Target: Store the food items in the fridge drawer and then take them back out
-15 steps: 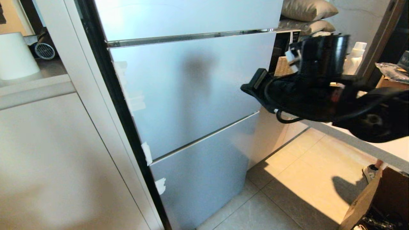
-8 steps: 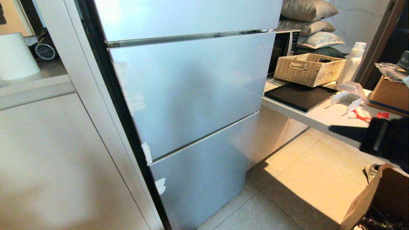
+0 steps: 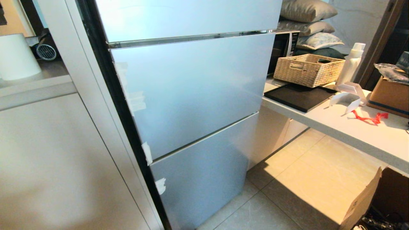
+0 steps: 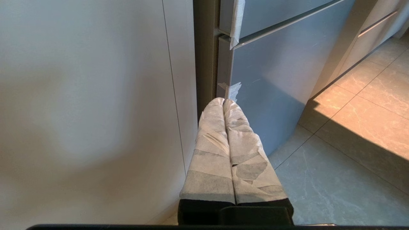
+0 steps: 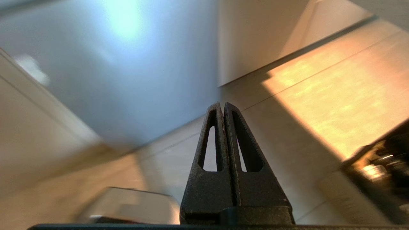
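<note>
Across the head view stands a pale-blue glossy fridge (image 3: 191, 89), its three flat front panels all shut flush, split by two thin seams, so the fridge drawer and the two red food items are hidden. Torn white tape scraps (image 3: 147, 152) cling to its dark left edge. Right of it, a pale stone-look counter (image 3: 351, 134) carries one woven wicker basket (image 3: 308, 68), one flat black tray (image 3: 298, 95), one white plastic bottle (image 3: 351, 64). Left gripper (image 4: 223, 101), fingers wrapped in crinkled white tape, is pressed closed near the lowest panel. Right gripper (image 5: 222, 105), black slotted fingers together, hangs over beige floor tiles (image 5: 335, 95); that view is smeared, probably by motion.
</note>
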Available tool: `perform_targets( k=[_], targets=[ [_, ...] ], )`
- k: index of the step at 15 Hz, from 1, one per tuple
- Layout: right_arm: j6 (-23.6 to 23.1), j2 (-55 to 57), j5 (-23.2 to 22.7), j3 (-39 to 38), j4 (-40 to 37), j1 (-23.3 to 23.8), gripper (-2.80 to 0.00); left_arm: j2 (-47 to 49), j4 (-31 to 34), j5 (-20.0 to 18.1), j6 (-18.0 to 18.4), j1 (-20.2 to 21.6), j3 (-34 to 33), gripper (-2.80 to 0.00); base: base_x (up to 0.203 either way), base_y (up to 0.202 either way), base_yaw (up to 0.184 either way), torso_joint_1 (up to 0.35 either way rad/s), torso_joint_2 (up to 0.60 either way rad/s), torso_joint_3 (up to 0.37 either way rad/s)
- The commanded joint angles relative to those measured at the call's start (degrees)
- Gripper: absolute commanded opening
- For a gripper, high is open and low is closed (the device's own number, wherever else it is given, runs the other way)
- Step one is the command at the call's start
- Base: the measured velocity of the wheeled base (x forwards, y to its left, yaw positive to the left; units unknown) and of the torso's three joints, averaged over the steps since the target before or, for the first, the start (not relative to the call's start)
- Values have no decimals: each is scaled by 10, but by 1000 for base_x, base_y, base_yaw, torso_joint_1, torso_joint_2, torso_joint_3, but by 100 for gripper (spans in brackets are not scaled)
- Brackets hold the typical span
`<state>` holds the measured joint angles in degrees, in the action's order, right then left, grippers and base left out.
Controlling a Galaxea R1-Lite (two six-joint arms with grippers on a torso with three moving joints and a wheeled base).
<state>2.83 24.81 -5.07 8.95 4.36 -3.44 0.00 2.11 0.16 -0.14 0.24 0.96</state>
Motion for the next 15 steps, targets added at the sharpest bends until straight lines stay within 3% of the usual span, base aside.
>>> perform_targets(
  k=[1,6,8,15],
  targets=[
    [-37,-139,3,-64,-6,18,-280,0,0,0,0,0,0,-280,0,0,0,0,0,0],
    [-65,-249,57,-78,-72,32,-280,0,0,0,0,0,0,-280,0,0,0,0,0,0],
    [-9,-248,64,-77,-73,33,-280,0,0,0,0,0,0,-280,0,0,0,0,0,0],
    [-4,-248,67,-78,-73,33,-280,0,0,0,0,0,0,-280,0,0,0,0,0,0]
  ],
)
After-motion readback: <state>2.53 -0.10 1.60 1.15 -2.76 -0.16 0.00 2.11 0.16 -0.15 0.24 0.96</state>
